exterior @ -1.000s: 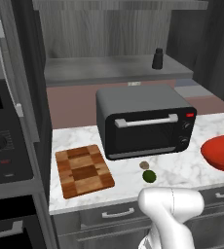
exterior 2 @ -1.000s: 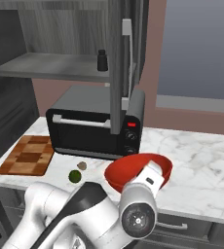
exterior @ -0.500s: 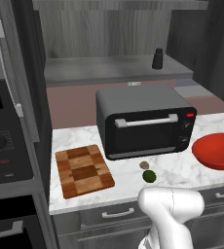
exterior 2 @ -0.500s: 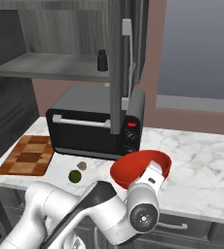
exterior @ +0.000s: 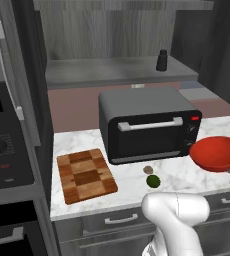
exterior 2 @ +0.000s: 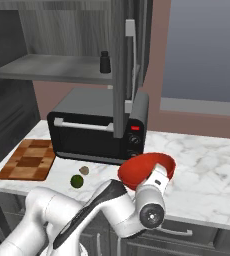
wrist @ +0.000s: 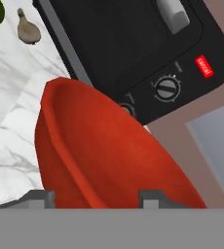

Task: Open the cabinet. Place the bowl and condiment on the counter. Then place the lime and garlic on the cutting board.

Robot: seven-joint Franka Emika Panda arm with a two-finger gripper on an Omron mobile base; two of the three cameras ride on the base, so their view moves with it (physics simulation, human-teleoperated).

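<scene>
Over the marble counter by its right front edge, my gripper clamps the glossy red bowl rim, tilted, w/ black toaster oven just behind. Round lime, lumpy garlic sit mid-front, chequered wood cutting board at left.

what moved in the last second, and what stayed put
The red bowl, held in the claw, travelled left toward the toaster oven. The lime, garlic, cutting board and shaker on the shelf stayed put.
</scene>
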